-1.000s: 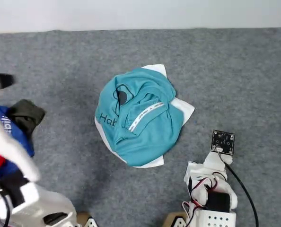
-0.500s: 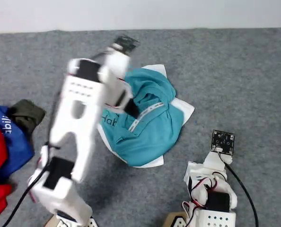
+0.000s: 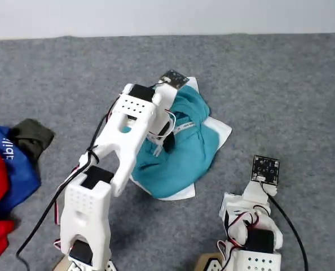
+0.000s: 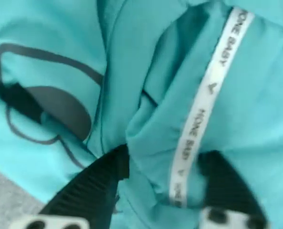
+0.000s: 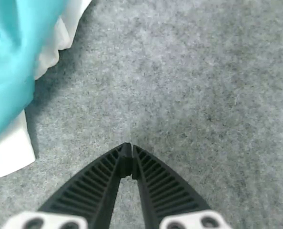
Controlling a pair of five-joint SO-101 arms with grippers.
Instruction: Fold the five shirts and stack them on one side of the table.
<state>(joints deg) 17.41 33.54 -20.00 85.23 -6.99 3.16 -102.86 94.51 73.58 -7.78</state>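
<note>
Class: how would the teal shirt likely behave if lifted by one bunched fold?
The teal shirt lies crumpled in soft folds, so it would probably hang limp and unfurl rather than hold shape. A fold bulges between the left hand's open fingers, suggesting thin, light cloth. It rests on a white shirt, which might drag along.

Bare grey table (image 3: pixel 280 79) runs beyond the teal shirt (image 3: pixel 184 161) and off its right side. The left arm (image 3: pixel 119 147) slants over the shirt's left half. The folded right arm (image 3: pixel 249 226) sits by its near right corner. A heap of shirts (image 3: pixel 12 169) blocks the near left.
</note>
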